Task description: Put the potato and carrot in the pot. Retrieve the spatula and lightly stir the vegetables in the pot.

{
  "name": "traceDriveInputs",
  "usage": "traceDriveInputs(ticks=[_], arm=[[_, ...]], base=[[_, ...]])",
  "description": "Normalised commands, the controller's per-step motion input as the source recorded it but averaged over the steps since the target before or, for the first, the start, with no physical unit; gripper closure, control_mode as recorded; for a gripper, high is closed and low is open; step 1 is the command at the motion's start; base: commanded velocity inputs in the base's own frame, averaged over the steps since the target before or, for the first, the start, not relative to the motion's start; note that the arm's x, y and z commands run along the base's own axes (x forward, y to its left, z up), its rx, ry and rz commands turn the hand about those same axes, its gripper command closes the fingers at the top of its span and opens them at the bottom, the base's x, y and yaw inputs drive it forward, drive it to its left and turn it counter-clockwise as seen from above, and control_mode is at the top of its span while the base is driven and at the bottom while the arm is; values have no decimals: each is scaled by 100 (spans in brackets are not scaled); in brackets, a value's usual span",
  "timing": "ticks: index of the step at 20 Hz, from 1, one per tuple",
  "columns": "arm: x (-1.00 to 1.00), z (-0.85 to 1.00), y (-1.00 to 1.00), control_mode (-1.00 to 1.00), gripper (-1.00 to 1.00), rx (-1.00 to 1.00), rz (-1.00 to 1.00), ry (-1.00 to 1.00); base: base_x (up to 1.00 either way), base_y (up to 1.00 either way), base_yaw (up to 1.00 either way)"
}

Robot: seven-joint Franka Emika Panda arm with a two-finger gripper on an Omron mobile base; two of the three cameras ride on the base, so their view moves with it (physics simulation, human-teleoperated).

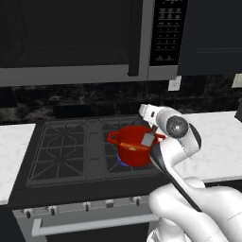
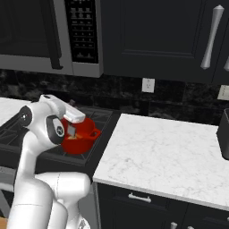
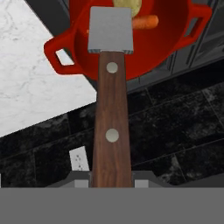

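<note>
On the stove's right front burner stands the red pot (image 1: pixel 128 154) (image 2: pixel 84 144) (image 3: pixel 175 48). Inside it lie the pale potato (image 3: pixel 127 5) and the orange carrot (image 3: pixel 145 21), side by side. My gripper (image 3: pixel 112 183) (image 1: pixel 153 126) (image 2: pixel 73 120) hangs just above the pot's rim, shut on the spatula's brown riveted handle (image 3: pixel 111 131). The spatula's flat grey blade (image 3: pixel 110 30) (image 1: pixel 148 139) (image 2: pixel 71 130) points down into the pot, close over the vegetables. Whether the blade touches them is unclear.
A blue flame (image 1: pixel 122 164) burns under the pot. The black stove (image 1: pixel 66 156) has three free burners. A microwave (image 1: pixel 75 38) hangs overhead. White marble counter (image 2: pixel 165 152) stretches to the right, with a dark object (image 2: pixel 223 134) at its far end.
</note>
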Motion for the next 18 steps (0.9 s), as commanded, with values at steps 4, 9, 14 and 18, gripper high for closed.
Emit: traceDriveInputs(ticks=[4,9,14,18], arm=[[57,-14,21,-100,100,0,0,3],[38,-23,24,-100,100,0,0,5],[11,-44,6,-100,100,0,0,12],[12,-30,4,-100,100,0,0,4]], base=[[0,0,0],[0,0,0],[0,0,0],[0,0,0]])
